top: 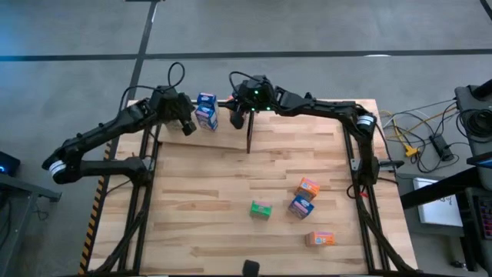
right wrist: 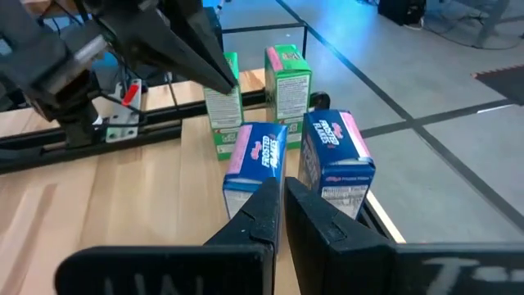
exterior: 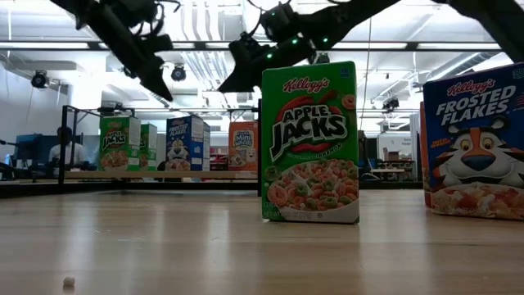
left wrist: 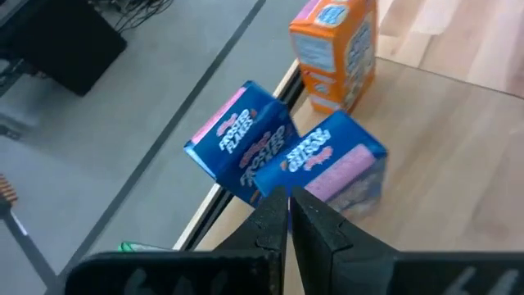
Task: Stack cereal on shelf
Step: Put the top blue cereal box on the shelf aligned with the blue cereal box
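- Hovering at the far edge of the table (top: 231, 192), the left gripper (top: 187, 125) hangs just beside two blue cereal boxes (top: 205, 110) on the shelf (top: 223, 127); in its wrist view the fingers (left wrist: 274, 221) sit pressed nearly together with nothing between them.
- The right gripper (top: 238, 117) is over the shelf too, just on the other side of the blue boxes and near the black upright rod (top: 249, 135); its fingers (right wrist: 266, 209) are likewise almost touching and hold nothing.
- The right wrist view shows two green boxes (right wrist: 286, 82) standing upright behind the two blue ones, all close to the shelf's outer edge.
- An orange box (left wrist: 336, 49) stands on the shelf just beyond the blue pair in the left wrist view.
- Four boxes lie apart on the near right part of the table: a green one (top: 260, 208), a blue one (top: 300, 205) touching an orange one (top: 308, 187), and another orange one (top: 320, 238) nearer the front edge.
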Controlling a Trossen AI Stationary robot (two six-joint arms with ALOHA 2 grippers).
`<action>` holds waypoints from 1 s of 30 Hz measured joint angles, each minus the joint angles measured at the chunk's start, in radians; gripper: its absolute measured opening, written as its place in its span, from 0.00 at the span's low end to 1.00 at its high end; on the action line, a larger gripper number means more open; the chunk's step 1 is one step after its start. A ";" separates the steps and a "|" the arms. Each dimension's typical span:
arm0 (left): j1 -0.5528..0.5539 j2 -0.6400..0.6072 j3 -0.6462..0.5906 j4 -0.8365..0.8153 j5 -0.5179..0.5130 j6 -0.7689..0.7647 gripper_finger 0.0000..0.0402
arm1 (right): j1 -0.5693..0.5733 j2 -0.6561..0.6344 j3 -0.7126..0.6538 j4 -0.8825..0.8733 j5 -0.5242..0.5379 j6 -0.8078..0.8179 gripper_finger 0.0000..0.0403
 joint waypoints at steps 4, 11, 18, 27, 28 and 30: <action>0.020 0.031 -0.026 0.025 0.000 0.003 0.00 | 0.000 0.059 0.060 0.000 0.004 0.007 0.03; 0.028 0.065 -0.031 0.034 -0.001 0.004 0.00 | 0.001 0.167 0.153 -0.001 0.005 0.008 0.03; 0.028 0.067 -0.031 0.031 -0.001 -0.005 0.00 | 0.003 0.226 0.200 -0.006 0.006 0.010 0.03; 0.028 0.067 -0.031 -0.010 -0.001 -0.053 0.00 | 0.014 0.233 0.201 -0.004 0.007 0.007 0.03; 0.028 0.067 -0.031 -0.014 -0.001 -0.057 0.00 | 0.014 0.233 0.201 -0.003 0.006 0.007 0.03; 0.028 0.067 -0.031 -0.018 -0.001 -0.066 0.00 | 0.014 0.233 0.201 -0.003 0.006 0.007 0.03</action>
